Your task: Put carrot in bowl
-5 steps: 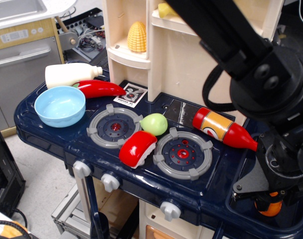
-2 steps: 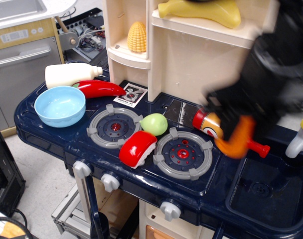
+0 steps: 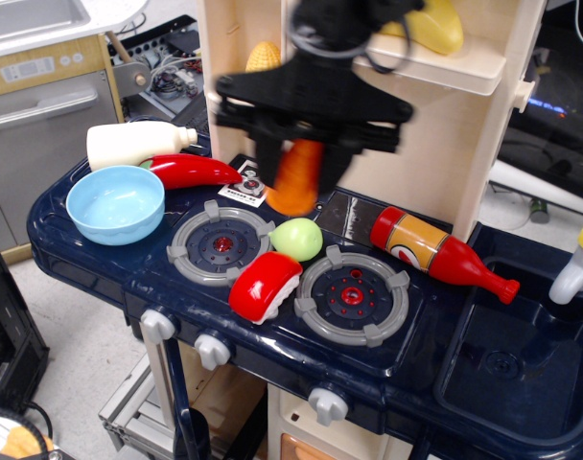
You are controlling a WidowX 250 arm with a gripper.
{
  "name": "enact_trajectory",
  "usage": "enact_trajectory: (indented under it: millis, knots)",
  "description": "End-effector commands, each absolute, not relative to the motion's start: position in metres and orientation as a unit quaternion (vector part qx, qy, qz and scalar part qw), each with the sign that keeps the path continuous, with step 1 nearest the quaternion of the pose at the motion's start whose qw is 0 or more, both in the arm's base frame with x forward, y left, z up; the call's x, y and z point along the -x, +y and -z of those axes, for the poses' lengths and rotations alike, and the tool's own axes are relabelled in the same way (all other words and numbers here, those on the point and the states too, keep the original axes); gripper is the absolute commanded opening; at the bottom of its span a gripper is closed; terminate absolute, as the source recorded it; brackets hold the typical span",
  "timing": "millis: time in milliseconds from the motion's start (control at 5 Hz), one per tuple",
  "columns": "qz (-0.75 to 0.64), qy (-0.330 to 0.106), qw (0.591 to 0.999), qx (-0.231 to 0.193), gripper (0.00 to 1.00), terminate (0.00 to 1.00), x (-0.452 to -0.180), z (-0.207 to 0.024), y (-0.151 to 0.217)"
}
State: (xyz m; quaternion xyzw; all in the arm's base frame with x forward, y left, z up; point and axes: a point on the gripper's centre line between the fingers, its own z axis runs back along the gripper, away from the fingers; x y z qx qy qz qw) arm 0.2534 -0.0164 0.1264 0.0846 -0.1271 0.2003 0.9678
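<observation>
Observation.image view shows the black tool [image 3: 299, 163] blurred above the dark blue toy stove desk [image 3: 100, 264], its two fingers [image 3: 265, 158] closed on the orange carrot [image 3: 295, 178], which hangs in the air between them with its rounded end downward. The carrot sits above the back edge of the desk, over the spot between the two grey burners, just above the green fruit [image 3: 297, 239] and clear of every surface. The light blue bowl [image 3: 115, 203] stands at the left end of the desk, upright and with nothing inside it, well apart from the carrot. Behind the bowl lies a white bottle [image 3: 138, 144] on its side, and a red chili pepper [image 3: 193, 172] lies just beside the bowl's back rim. A small printed card [image 3: 248, 182] rests at the foot of the cream cabinet [image 3: 445, 144], partly behind the tool. The left burner [image 3: 219, 246] and the right burner [image 3: 353, 296] are near each other, with a red and white piece of toy food [image 3: 264, 286] lying between them at the front and touching the left burner's edge. A red sauce bottle [image 3: 439, 253] lies on its side to the right of the burners, its cap pointing toward the sink [image 3: 507, 369]. A yellow corn cob [image 3: 263, 56] stands on a shelf of the cabinet, partly hidden by the tool.
</observation>
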Motion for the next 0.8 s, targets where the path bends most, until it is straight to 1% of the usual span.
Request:
enact_trajectory:
  millis: [0, 200, 400, 600]
  knots:
    - [-0.148, -0.160, 0.971, -0.097, 0.00, 0.00, -0.278, -0.127, 0.065]
    - [-0.147, -0.133, 0.977, -0.083, 0.00, 0.00, -0.279, -0.118, 0.115]
    - [-0.163, -0.144, 0.972, -0.090, 0.00, 0.00, -0.271, -0.109, 0.129]
    - [-0.160, -0.144, 0.973, -0.085, 0.00, 0.00, -0.265, -0.104, 0.140]
